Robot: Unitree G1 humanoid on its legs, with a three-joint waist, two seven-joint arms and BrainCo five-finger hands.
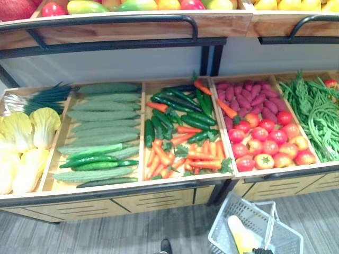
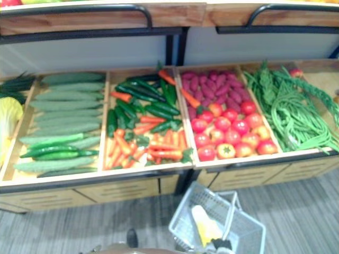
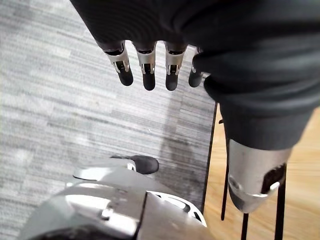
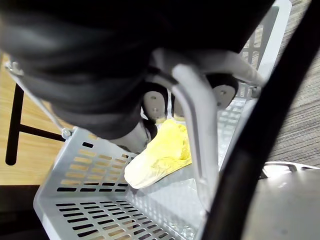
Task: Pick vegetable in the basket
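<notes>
A grey plastic basket [image 1: 275, 235] hangs low in front of the stall, over the floor at the lower right. Inside it lies a pale yellow cabbage [image 4: 160, 155], also seen from above as cabbage [image 1: 241, 233]. My right hand [image 4: 152, 102] is shut on the basket's grey handle [image 4: 195, 130], fingers curled under the bar. My left hand [image 3: 146, 62] hangs beside the stall over the grey floor, fingers straight and holding nothing.
The wooden stall holds yellow cabbages [image 1: 21, 143], cucumbers [image 1: 103, 121], carrots with dark green peppers [image 1: 180, 143], tomatoes [image 1: 265, 143], purple sweet potatoes [image 1: 249, 95] and green beans [image 1: 318, 116]. A fruit shelf [image 1: 132, 24] with a black rail overhangs the back.
</notes>
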